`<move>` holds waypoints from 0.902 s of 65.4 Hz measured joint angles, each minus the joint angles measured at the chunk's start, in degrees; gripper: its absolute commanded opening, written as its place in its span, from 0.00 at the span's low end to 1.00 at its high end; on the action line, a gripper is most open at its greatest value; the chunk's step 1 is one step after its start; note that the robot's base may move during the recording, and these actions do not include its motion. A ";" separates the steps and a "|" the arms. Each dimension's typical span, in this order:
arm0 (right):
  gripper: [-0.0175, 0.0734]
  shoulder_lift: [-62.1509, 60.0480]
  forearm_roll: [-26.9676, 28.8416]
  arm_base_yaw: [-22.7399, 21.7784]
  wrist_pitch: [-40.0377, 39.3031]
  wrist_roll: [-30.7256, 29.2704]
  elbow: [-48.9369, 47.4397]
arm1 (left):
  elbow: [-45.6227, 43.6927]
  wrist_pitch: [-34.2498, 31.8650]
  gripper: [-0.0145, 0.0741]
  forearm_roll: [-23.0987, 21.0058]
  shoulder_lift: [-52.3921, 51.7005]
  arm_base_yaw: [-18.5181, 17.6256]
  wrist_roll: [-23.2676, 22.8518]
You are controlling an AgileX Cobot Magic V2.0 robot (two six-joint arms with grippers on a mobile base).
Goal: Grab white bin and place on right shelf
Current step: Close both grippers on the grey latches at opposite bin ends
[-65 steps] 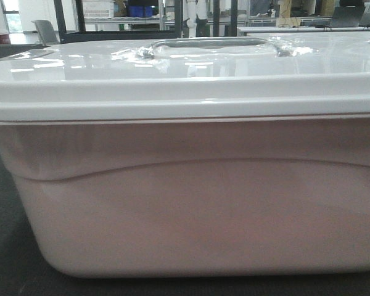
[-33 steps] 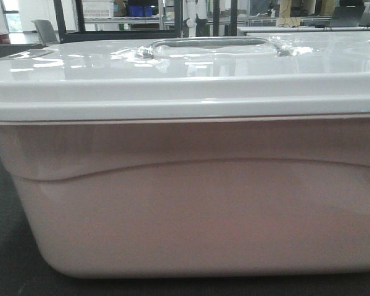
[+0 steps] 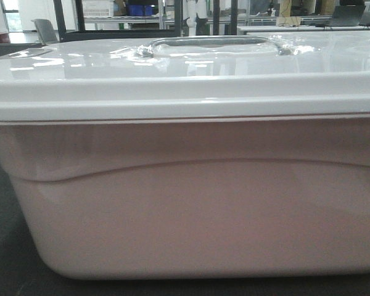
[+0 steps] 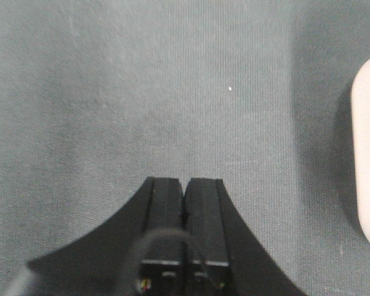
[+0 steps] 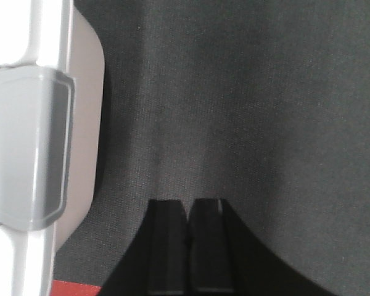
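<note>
Squarely across the front view sits the white bin, its pinkish side filling the frame edge to edge, its glossy lid on, resting on a dark mat. At the right edge of the left wrist view a pale rounded corner of it shows, apart from the left gripper, whose fingers are pressed together on nothing. At the left edge of the right wrist view, its rim and grey latch lie near the right gripper, likewise closed and empty.
</note>
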 measured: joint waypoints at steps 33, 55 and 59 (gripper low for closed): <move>0.60 0.00 0.00 0.00 0.00 1.53 -0.05 | 0.00 -0.60 0.13 -2.68 5.78 0.00 0.00; 0.86 1.42 0.00 0.00 -2.37 4.17 -0.05 | 0.00 -2.30 0.76 -5.40 8.86 0.00 0.00; 0.86 1.55 0.22 0.00 -3.27 4.41 -0.15 | -0.10 -2.90 0.76 -6.67 9.09 0.00 0.00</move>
